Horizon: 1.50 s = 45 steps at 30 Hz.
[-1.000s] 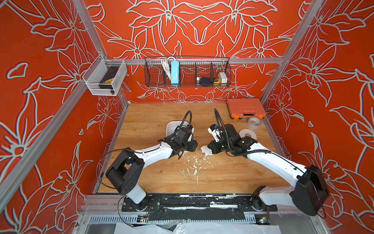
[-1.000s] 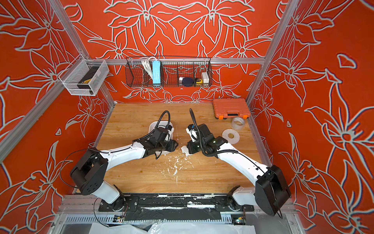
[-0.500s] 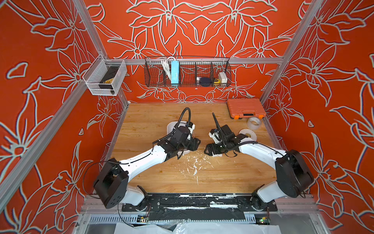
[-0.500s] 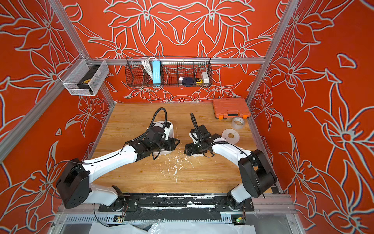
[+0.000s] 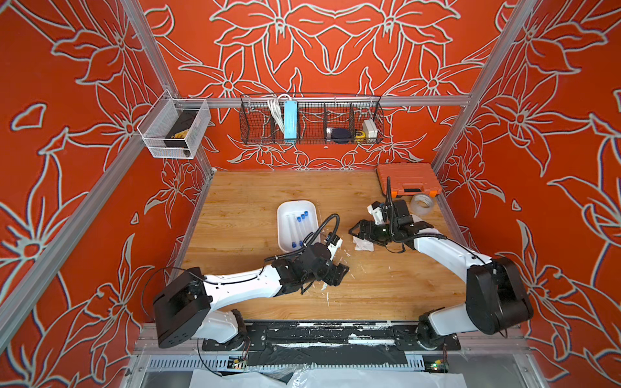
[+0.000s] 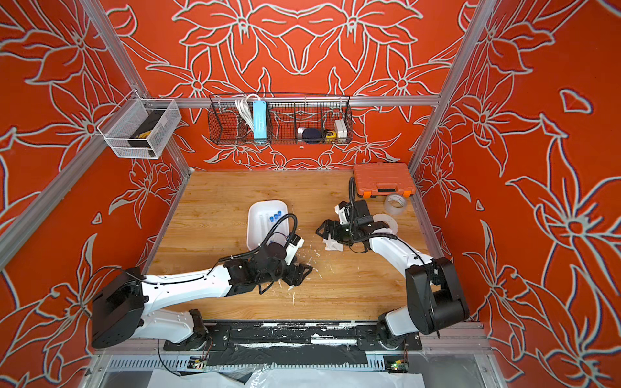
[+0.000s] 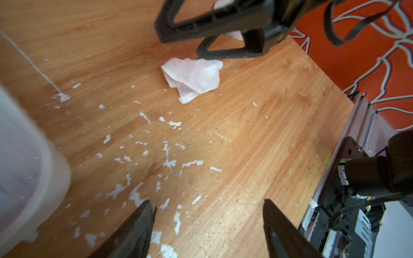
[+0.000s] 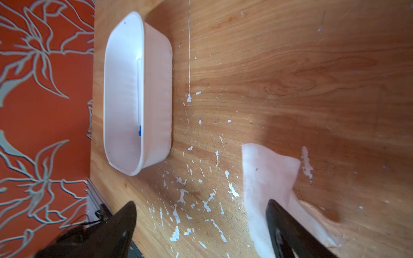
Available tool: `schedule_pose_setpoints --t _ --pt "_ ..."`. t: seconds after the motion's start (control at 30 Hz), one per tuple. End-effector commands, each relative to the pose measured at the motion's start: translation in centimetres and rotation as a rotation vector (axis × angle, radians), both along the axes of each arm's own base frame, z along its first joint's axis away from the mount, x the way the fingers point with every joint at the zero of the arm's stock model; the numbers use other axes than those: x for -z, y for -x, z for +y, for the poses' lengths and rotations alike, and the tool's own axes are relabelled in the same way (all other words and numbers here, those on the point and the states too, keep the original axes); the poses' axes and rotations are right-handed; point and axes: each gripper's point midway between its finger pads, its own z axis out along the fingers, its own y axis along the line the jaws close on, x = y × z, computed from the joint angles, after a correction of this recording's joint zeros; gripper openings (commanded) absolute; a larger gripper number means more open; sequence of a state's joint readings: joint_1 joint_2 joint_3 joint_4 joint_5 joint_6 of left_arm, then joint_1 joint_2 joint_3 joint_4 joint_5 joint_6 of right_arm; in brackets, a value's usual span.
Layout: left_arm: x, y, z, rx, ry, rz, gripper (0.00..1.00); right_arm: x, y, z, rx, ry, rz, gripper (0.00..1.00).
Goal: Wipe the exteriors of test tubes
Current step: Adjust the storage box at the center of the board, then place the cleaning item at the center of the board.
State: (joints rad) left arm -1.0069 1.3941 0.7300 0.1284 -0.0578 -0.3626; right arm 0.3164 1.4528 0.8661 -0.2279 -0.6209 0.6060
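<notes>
We see the test tubes (image 5: 295, 228) lying in the white tray (image 5: 280, 215), off to one side of the left gripper (image 5: 340, 273) and apart from it, with blue caps at both ends of the tray. This gripper's jaws stand spread wide over the white-flecked table (image 7: 245, 134), nothing between them. Ahead of its fingertips the crumpled tissue (image 7: 192, 78) lies on the wood. Just above the tissue hangs the right gripper (image 5: 354, 231), jaws likewise parted and empty, one finger (image 8: 281, 230) over the tissue's edge. The tray lies ahead of it.
</notes>
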Motion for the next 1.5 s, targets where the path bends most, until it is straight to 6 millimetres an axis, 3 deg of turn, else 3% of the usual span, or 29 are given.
schedule_pose_setpoints --t 0.0,0.13,0.33,0.6,0.77,0.97,1.17,1.33,1.47 --pt "-0.9 -1.4 -2.6 -0.013 0.014 -0.115 0.75 -0.2 0.1 0.9 0.011 -0.098 0.076 0.91" --pt "0.1 -2.2 -5.1 -0.017 -0.018 -0.177 0.76 0.1 -0.1 0.8 0.035 -0.137 0.120 0.92" --pt "0.5 -4.5 -7.0 -0.089 -0.031 -0.248 0.76 -0.5 -0.2 0.4 0.067 -0.190 0.138 0.92" --pt "2.9 -6.4 -9.2 -0.107 -0.076 -0.275 0.72 -1.3 0.7 0.6 0.051 -0.232 0.150 0.92" --pt "4.1 -6.9 -9.2 -0.139 -0.097 -0.272 0.55 -1.9 1.4 0.6 0.045 -0.250 0.148 0.92" --pt "4.2 -7.4 -8.6 -0.177 -0.125 -0.281 0.33 -2.7 1.6 0.2 0.052 -0.263 0.141 0.92" --pt "4.0 -7.8 -8.4 -0.199 -0.127 -0.292 0.04 -3.4 2.1 0.2 0.049 -0.290 0.148 0.92" --pt "3.3 -8.0 -8.0 -0.222 -0.121 -0.303 0.00 -3.6 2.4 -0.1 0.061 -0.309 0.148 0.92" --pt "3.5 -8.2 -6.5 -0.257 -0.149 -0.297 0.00 -5.2 2.1 -1.2 0.090 -0.331 0.107 0.92"
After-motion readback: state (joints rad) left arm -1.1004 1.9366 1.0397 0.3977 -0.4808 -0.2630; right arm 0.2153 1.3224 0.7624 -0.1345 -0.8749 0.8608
